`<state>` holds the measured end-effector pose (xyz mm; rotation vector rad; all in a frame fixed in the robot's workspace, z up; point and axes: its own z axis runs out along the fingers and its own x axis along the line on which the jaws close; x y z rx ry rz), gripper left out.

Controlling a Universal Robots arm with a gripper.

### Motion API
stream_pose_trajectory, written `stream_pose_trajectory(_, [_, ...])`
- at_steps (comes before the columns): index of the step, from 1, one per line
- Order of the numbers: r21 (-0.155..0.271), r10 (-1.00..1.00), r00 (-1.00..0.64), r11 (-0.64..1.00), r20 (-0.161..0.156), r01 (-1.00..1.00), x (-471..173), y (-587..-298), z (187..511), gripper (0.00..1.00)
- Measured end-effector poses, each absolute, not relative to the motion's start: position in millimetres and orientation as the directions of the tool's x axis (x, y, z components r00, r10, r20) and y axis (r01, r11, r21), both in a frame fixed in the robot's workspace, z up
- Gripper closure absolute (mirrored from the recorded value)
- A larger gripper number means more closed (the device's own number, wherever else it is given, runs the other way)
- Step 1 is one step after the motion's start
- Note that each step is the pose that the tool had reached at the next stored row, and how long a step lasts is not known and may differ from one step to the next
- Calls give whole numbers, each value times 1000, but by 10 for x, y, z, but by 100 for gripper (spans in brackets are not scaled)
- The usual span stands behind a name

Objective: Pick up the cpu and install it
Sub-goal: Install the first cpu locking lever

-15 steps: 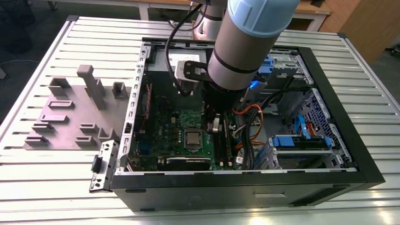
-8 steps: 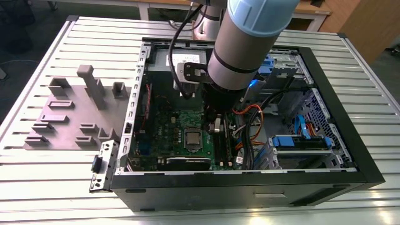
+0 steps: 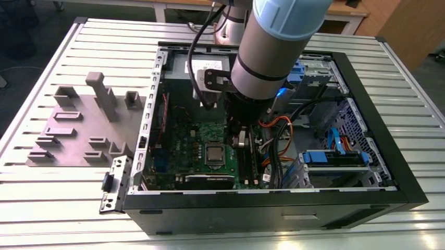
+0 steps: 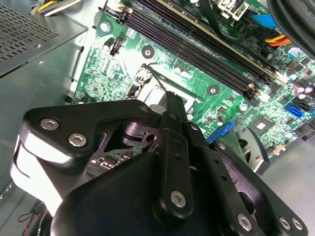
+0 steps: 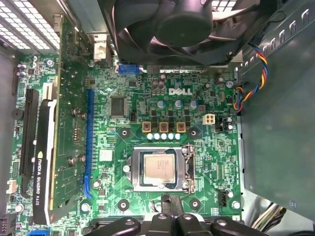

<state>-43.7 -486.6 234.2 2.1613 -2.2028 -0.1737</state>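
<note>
In the exterior view, a grey fixture plate (image 3: pixel 76 127) lies on the slatted table (image 3: pixel 41 208) at about nine o'clock from the open computer case (image 3: pixel 389 172). Inside it, on the green motherboard (image 3: pixel 191 140), the cpu (image 3: pixel 214 152) sits flat in the socket frame (image 5: pixel 158 169) — seated squarely, as the first wrist view (image 5: pixel 158 167) confirms. The arm (image 3: pixel 278 47) hangs over the case, its gripper (image 5: pixel 167 209) just past the socket's edge — fully shut. A fan (image 5: pixel 172 24) sits at ten o'clock from the socket.
</note>
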Motion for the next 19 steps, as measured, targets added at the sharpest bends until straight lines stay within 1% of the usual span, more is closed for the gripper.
stream_pose_trajectory(12, [116,-999,-17,12,-42,-993,-410,-4851,2341,89])
stream_pose_trajectory(19, [115,-999,-16,13,-27,-993,-409,-4854,2281,89])
